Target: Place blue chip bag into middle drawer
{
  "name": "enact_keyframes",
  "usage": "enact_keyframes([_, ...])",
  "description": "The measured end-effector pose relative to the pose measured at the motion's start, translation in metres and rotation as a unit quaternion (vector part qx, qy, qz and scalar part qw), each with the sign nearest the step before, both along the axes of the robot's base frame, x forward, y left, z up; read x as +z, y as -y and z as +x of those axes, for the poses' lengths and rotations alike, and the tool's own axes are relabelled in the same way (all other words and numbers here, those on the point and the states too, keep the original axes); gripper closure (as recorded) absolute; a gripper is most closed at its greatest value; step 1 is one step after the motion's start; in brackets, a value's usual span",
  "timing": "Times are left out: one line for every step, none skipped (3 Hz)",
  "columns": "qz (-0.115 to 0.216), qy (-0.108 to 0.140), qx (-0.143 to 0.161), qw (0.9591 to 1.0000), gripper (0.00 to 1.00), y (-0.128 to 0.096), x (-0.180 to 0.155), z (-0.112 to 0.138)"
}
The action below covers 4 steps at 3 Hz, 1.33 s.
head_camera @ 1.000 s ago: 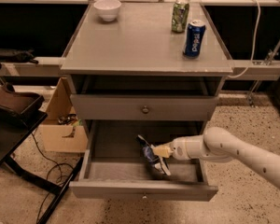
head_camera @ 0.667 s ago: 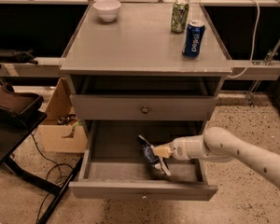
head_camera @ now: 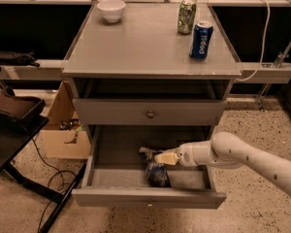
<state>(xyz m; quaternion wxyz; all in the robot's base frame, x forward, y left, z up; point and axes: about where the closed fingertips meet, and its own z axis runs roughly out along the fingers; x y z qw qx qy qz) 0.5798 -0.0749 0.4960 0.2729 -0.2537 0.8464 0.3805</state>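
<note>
1. Drawer: lowest in the bench, standing open.
2. Bag: dark blue, crumpled, inside the drawer, right of middle, near the front wall.
3. Gripper: reaches into the drawer from the right, just above the bag. It has let go of the bag.
4. Bench top: white bowl, green can, blue can.

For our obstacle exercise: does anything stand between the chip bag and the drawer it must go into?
Nothing visible does: the chip bag is already inside the open drawer, just below the hand.
</note>
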Motion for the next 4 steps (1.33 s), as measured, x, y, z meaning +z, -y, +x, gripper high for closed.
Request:
enact_keyframes([0.000,0.000,0.000,1.0000,0.00,0.000,0.000,0.000])
enact_keyframes([0.002,0.027,0.004,0.9996,0.00,-0.002,0.031,-0.003])
enact_keyframes([-0.007,0.060,0.017,0.9980,0.00,0.007,0.092,-0.028])
enact_keyframes([-0.038,0.082,0.032,0.9954,0.00,0.030,0.155,-0.062])
